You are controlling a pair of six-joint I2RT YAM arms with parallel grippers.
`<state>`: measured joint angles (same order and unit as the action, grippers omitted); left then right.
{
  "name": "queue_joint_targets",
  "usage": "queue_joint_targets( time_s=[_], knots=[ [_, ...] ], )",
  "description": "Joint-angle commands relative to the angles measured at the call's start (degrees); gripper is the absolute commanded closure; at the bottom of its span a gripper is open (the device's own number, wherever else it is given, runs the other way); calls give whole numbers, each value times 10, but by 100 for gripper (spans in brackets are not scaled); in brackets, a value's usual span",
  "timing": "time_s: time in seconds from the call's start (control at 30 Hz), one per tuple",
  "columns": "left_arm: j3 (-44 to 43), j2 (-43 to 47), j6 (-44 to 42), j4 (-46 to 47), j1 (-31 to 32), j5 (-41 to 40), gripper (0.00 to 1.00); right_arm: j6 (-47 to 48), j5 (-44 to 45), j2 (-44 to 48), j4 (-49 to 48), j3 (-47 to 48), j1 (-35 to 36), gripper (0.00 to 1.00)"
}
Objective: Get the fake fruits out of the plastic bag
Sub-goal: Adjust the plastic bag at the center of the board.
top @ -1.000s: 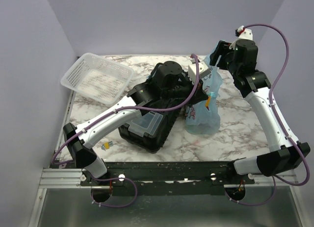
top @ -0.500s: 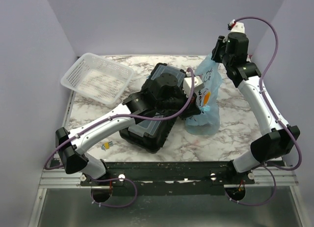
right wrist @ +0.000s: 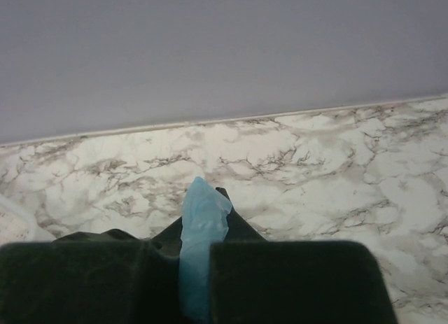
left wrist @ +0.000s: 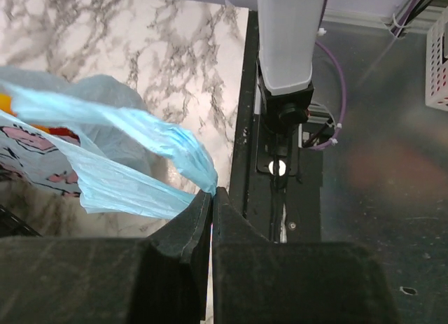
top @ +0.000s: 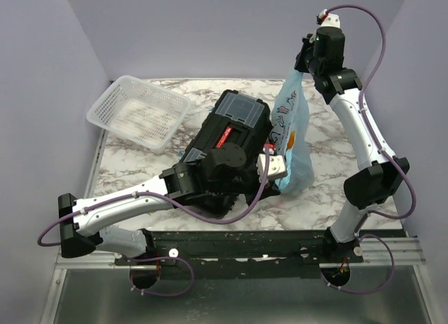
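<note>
The right gripper [right wrist: 202,198] pinches the twisted top of the plastic bag [top: 298,166], holding it high; the left gripper [left wrist: 211,195] is clamped on a lower fold, with 1 orange fruit [top: 290,136] showing inside

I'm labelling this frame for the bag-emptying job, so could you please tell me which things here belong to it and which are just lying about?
Part of the job: plastic bag; orange fruit inside it; left gripper and right gripper, both pinching the bag.
Lying about: white mesh basket; black toolbox.
</note>
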<state>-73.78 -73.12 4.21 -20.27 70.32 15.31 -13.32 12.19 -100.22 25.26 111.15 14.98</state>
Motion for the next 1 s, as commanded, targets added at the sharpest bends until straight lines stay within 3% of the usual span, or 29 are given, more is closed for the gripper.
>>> queue_joint_targets(
  time_s=[0.0, 0.1, 0.23, 0.37, 0.57, 0.67, 0.7, 0.8, 0.97],
  knots=[
    [18, 18, -39, 11, 24, -6, 100, -10, 5, -35, 34, 54, -3, 99],
    [16, 1, -39, 12, 24, -5, 100, -23, -20, -38, 75, 54, -2, 95],
    [16, -15, -30, 24, 24, -6, 100, -40, -55, -16, 158, 31, -2, 53],
    [21, -20, -28, 38, 23, 0, 100, -53, -115, 61, 184, -38, -3, 34],
    [21, -22, -39, 34, 22, 3, 100, -66, -184, 201, 185, -139, -2, 17],
    [22, -17, -39, 30, 19, -2, 100, -69, -170, 276, 192, -201, -2, 15],
    [26, -15, -39, 31, 18, -2, 100, -72, -160, 299, 193, -220, -2, 7],
    [31, -7, -39, 30, 17, 0, 100, -92, -145, 372, 181, -291, -2, 0],
    [31, -5, -39, 27, 16, 9, 100, -173, -95, 433, 149, -406, -3, 0]
  ],
)
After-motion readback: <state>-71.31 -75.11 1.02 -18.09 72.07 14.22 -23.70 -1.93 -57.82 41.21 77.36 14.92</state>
